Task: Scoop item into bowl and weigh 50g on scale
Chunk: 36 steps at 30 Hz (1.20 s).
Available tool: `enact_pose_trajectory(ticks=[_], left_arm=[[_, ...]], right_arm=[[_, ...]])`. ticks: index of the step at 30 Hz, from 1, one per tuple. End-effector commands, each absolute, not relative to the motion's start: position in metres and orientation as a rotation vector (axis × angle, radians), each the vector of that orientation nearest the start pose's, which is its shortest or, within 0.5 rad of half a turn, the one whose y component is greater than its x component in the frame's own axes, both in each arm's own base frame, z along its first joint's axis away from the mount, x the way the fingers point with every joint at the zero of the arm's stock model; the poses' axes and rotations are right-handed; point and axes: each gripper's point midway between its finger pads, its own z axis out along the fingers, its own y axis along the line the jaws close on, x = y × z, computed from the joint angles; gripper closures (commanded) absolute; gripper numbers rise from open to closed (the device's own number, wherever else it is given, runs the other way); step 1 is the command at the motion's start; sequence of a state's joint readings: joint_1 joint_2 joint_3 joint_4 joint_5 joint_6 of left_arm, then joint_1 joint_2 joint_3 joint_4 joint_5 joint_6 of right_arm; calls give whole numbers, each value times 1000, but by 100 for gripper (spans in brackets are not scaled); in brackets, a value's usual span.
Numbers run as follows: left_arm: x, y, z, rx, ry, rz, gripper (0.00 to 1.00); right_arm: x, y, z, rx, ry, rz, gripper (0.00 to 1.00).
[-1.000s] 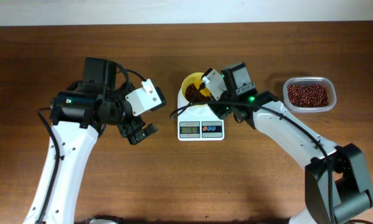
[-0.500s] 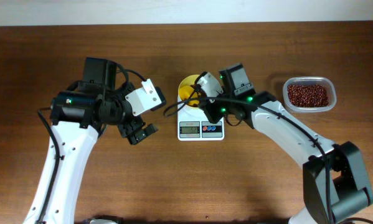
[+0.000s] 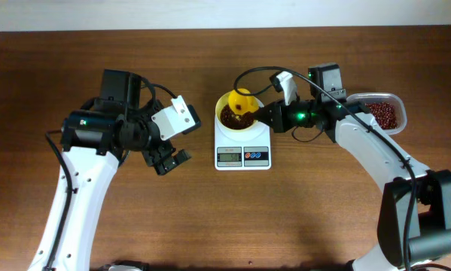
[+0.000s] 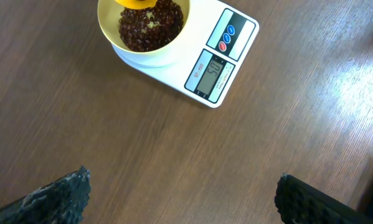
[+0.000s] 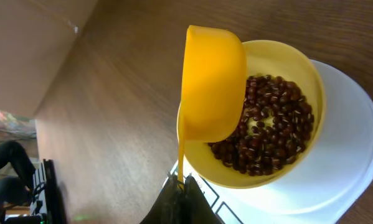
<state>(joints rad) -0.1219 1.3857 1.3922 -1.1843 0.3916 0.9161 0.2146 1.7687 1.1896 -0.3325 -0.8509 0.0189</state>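
holding yellow scoop (image 5: 214,81) over bowl (image 5: 286,61), beans (image 5: 267,134) inside, scale (image 5: 354,180) beneath

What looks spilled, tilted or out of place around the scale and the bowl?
Nothing stands out. The bowl sits upright on the scale, the beans lie inside it, and no loose beans show on the table. The yellow scoop is about level over the bowl.

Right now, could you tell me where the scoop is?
The scoop hangs about level over the bowl on the scale, mid-table in the overhead view, held by the right fingers.
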Motion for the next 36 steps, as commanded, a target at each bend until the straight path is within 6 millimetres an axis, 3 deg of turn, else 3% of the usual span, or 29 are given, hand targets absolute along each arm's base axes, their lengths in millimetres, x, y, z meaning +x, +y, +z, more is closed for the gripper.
enact_pose_trajectory(ticks=[1, 7, 9, 11, 15, 18, 20, 21, 24, 27, 29, 30, 32, 34, 36], left_arm=[[294, -102, 221, 1375, 2225, -283, 1], [294, -102, 221, 1375, 2225, -283, 1], [294, -102, 221, 1375, 2225, -283, 2], [295, -102, 221, 1375, 2225, -282, 1], [295, -102, 221, 1375, 2225, -283, 1], [294, -102, 221, 1375, 2225, -283, 1], [295, -102, 221, 1375, 2225, -283, 1], [295, -102, 221, 1375, 2225, -283, 1], [295, -102, 221, 1375, 2225, -283, 1], [294, -102, 221, 1375, 2225, -283, 1], [295, -102, 221, 1375, 2225, -283, 1], [294, -102, 221, 1375, 2225, -283, 1], [295, -102, 221, 1375, 2225, -283, 1], [295, -102, 221, 1375, 2225, -283, 1], [295, -102, 221, 1375, 2225, -283, 1]], right_arm=[[391, 218, 151, -609, 2263, 1183, 96], [391, 219, 152, -609, 2259, 1184, 96], [391, 221, 163, -546, 2244, 1290, 96], [399, 212, 171, -432, 2250, 1349, 96], [423, 152, 188, -271, 2203, 1274, 96], [432, 79, 221, -120, 2124, 1150, 96], [428, 40, 227, -18, 2117, 1094, 96], [427, 19, 226, 42, 2119, 1071, 96], [409, -41, 191, 194, 2241, 869, 96], [405, -72, 181, 258, 2270, 746, 96], [397, -94, 156, 274, 2395, 493, 96], [395, -97, 152, 269, 2420, 447, 96], [394, -105, 152, 280, 2449, 305, 96], [388, -125, 160, 276, 2471, 28, 96], [384, -129, 169, 194, 2491, -230, 96]])
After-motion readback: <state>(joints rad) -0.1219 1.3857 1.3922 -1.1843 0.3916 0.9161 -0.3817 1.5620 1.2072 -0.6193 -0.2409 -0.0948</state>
